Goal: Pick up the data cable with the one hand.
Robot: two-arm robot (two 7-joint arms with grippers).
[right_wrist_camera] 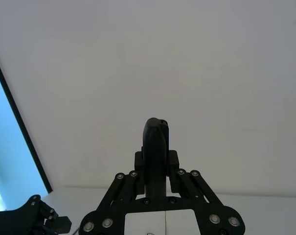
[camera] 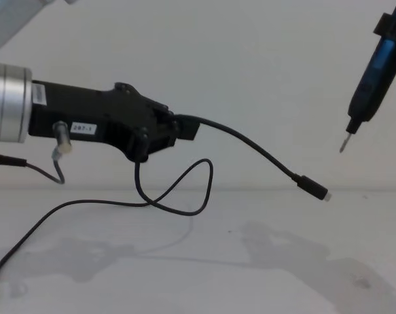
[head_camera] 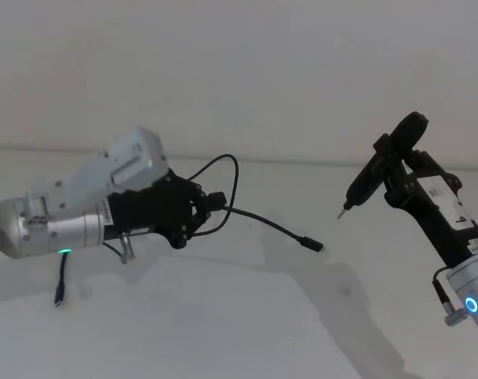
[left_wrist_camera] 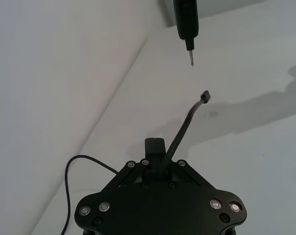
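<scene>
The data cable [camera: 250, 145] is a thin black cord held off the table. My left gripper [camera: 184, 127], black with a white label, is shut on it. The free length sticks out toward the right and ends in a slim plug [camera: 312, 186] with a metal tip. In the head view the left gripper [head_camera: 209, 204] hovers left of centre, with the cable [head_camera: 266, 223] running right to the plug [head_camera: 311, 244]. The left wrist view has the cable [left_wrist_camera: 184, 127] leaving the left gripper [left_wrist_camera: 157, 147]. Behind the grip, the cord droops in a loop [camera: 184, 190] to the table.
My right gripper [head_camera: 385, 170] is raised at the right, shut on a slim black tool [head_camera: 363, 183] with a pointed metal tip; the same tool [camera: 374, 72] hangs above and right of the plug. The white table [camera: 263, 275] meets a pale wall behind.
</scene>
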